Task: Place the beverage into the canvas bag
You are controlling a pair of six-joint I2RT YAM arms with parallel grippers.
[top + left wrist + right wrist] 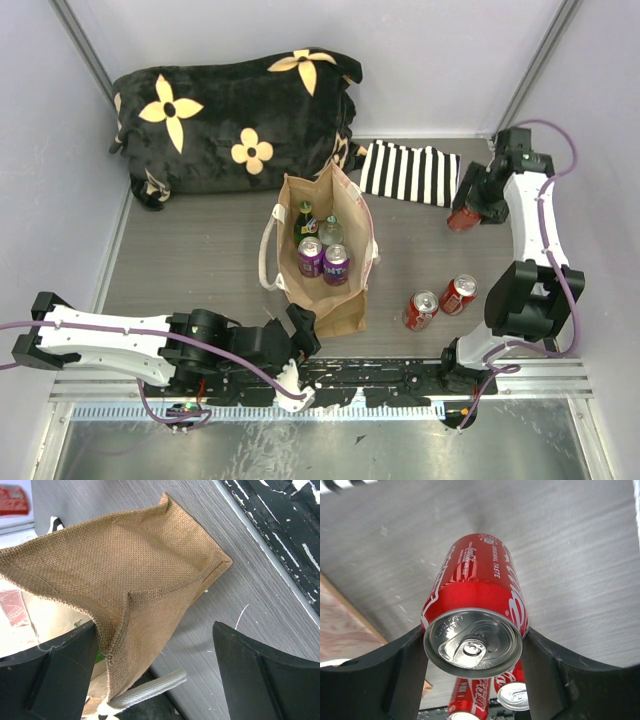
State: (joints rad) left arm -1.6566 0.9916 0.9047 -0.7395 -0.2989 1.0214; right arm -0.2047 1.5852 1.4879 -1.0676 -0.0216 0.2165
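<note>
The right gripper (474, 636) had its jaws clamped on a red cola can (475, 580), one finger against each side. The can's long axis ran out along the fingers, its pull-tab end facing the wrist. That arm stood bent at the elbow, wrist at the far right of the table (200, 250), beside the striped cloth (410, 172) and well apart from the canvas bag (345, 300). The left gripper (155, 630) had its jaws wide apart astride the bag's near corner, its arm lying low. The bag stood open-mouthed mid-table, holding two purple cans (312, 257) and two bottles (305, 222), with two more red cans (420, 310) to its right.
</note>
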